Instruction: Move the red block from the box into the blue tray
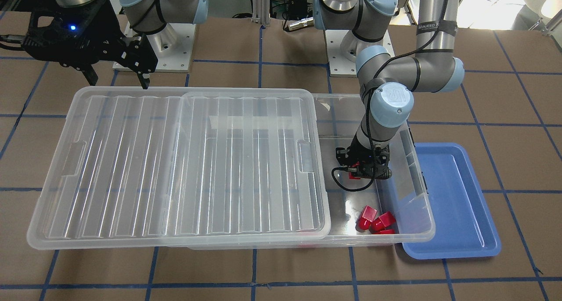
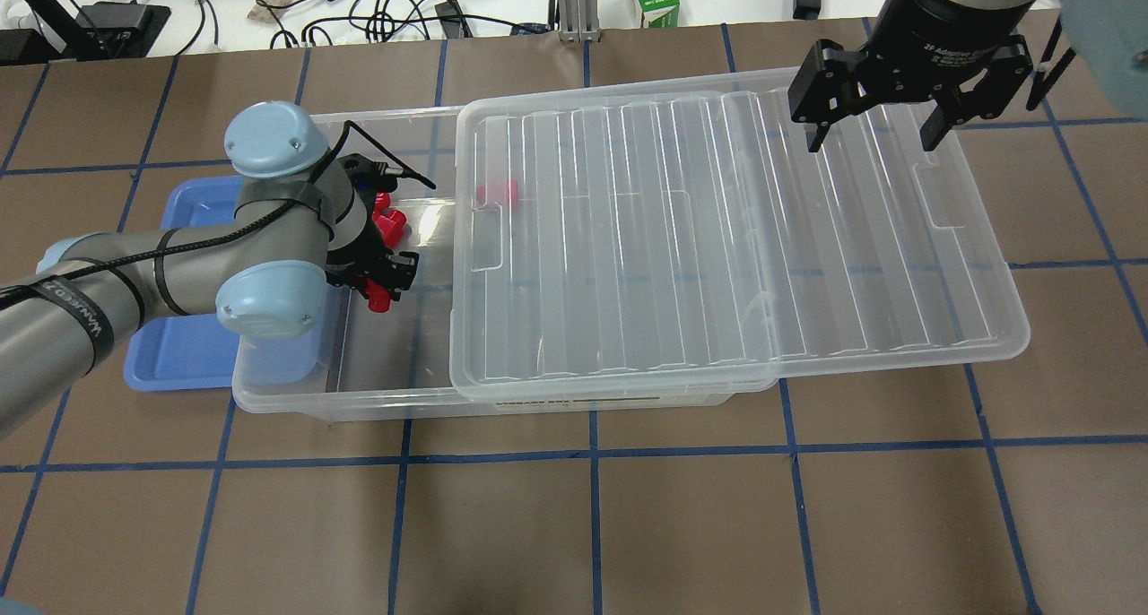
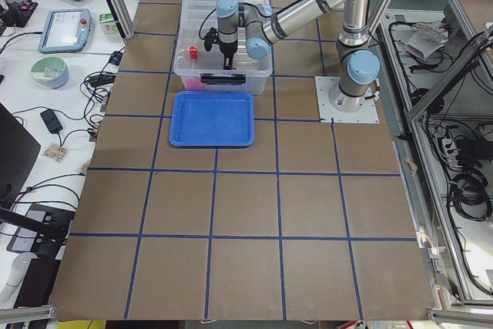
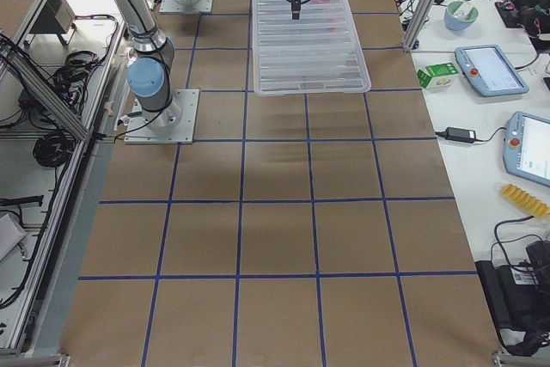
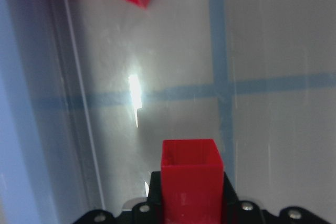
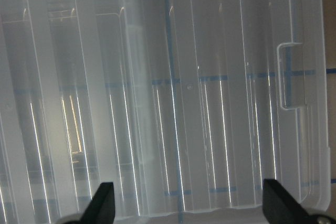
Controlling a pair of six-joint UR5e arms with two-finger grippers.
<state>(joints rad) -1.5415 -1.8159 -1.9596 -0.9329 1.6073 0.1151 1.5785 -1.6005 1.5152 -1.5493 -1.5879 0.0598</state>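
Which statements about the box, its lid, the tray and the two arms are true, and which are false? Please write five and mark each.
1. The left fingers grip a red block over the open end of the box. True.
2. A red block already lies in the blue tray. False: no block shows in the tray.
3. The lid covers the whole box. False: it is slid aside, so the end near the tray is open.
4. The right fingers are open above the lid and hold nothing. True.
5. More red pieces lie in the box. True.
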